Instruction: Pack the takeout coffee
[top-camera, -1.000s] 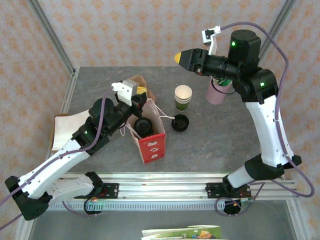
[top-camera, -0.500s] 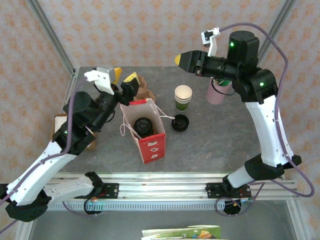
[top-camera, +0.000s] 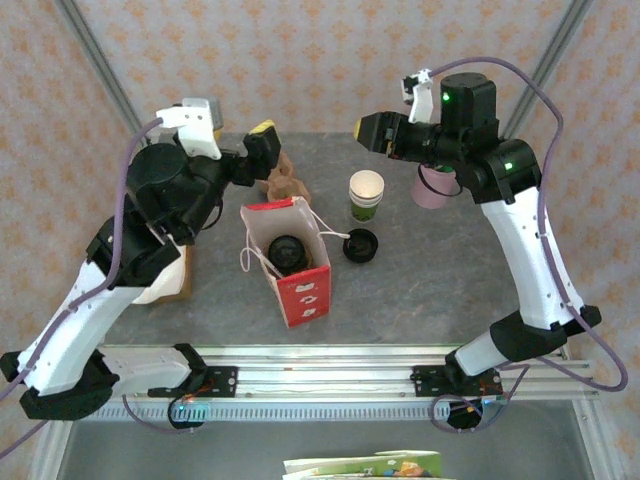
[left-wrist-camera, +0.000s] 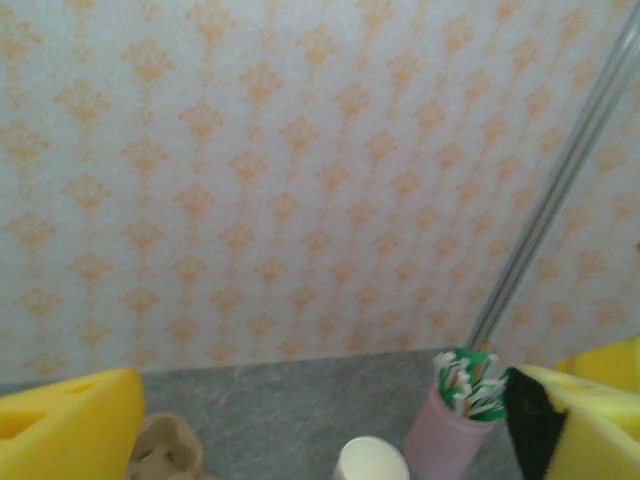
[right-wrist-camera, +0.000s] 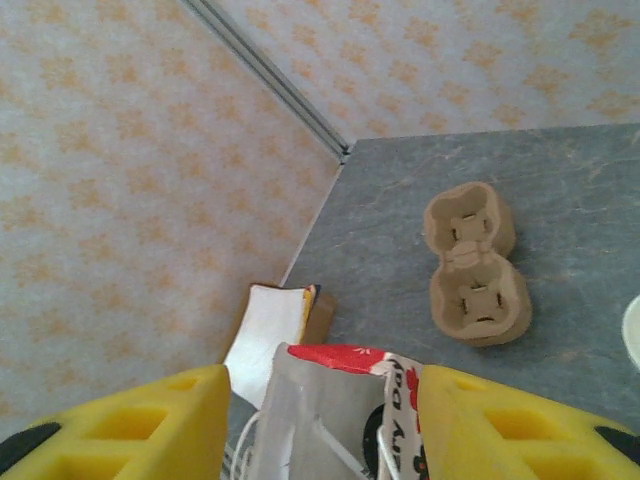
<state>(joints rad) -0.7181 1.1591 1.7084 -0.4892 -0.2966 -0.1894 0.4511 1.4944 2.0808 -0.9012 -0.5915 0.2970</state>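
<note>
Ref paper bag (top-camera: 292, 262), table centre: takeout coffee (top-camera: 286, 251) sits inside it, loose lid (top-camera: 360, 245) just right of it, lidless cup (top-camera: 366, 196) behind-right, stirrer holder (top-camera: 437, 188) further right of that, pulp cup carrier (top-camera: 290, 185) directly behind, flat stack (right-wrist-camera: 266, 336) well left.

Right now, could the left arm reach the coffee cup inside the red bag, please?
Probably yes: the red bag stands open with nothing over its mouth, the coffee cup shows inside, and the open left claw hovers high above the table.
</note>
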